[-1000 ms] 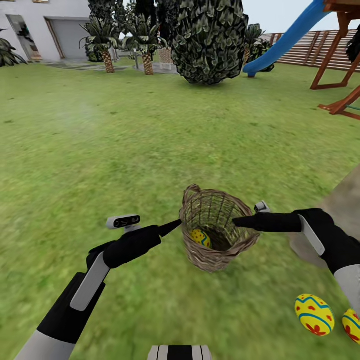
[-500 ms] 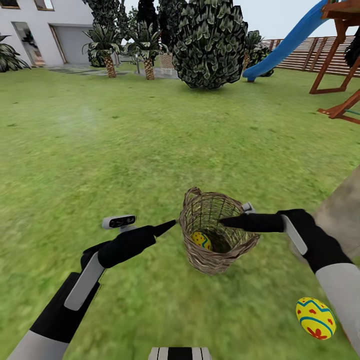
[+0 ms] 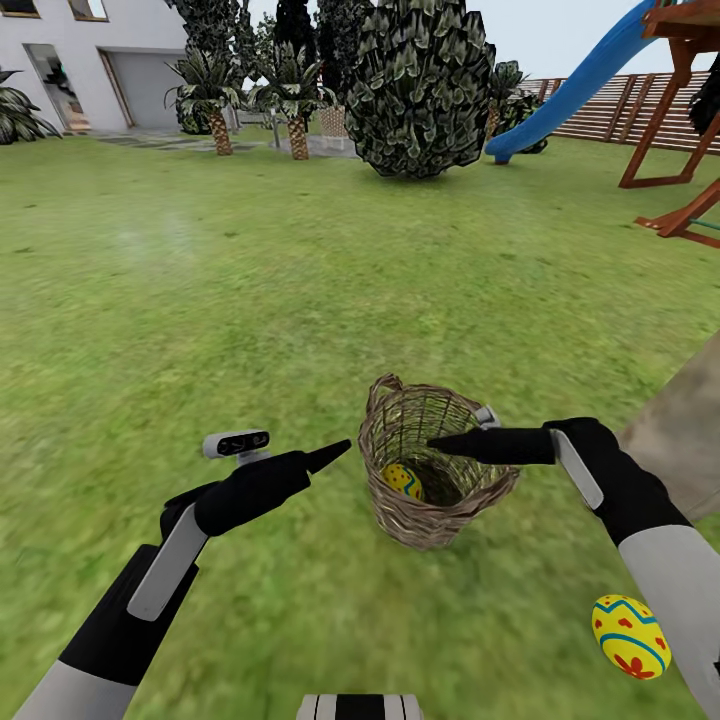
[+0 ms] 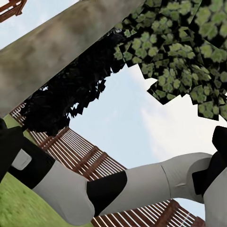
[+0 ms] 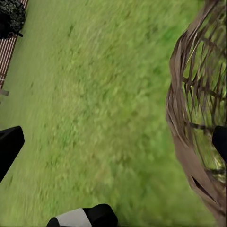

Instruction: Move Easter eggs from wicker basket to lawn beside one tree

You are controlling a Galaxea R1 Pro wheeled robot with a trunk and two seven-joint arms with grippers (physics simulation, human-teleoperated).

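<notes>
The wicker basket (image 3: 437, 505) stands on the lawn (image 3: 250, 300) just in front of me. One yellow Easter egg (image 3: 402, 478) lies inside it. A second Easter egg (image 3: 630, 636) lies on the grass at the lower right, close to the grey-brown tree trunk (image 3: 685, 420). My right gripper (image 3: 440, 443) reaches over the basket's mouth from the right. It is open, with fingertips (image 5: 9, 144) wide apart and the basket wall (image 5: 189, 142) beside one of them. My left gripper (image 3: 338, 453) hovers just left of the rim, holding nothing.
A round leafy bush (image 3: 420, 85), palms and a white house (image 3: 90, 50) stand far ahead. The blue slide (image 3: 570, 85), wooden play tower (image 3: 685, 90) and slat fence (image 3: 610, 110) are at the back right. The left wrist view looks up at the trunk (image 4: 61, 47) and canopy.
The head view shifted slightly, and the egg at the far right edge passed out of sight. My right gripper slid left, further over the basket's mouth. The left gripper barely moved.
</notes>
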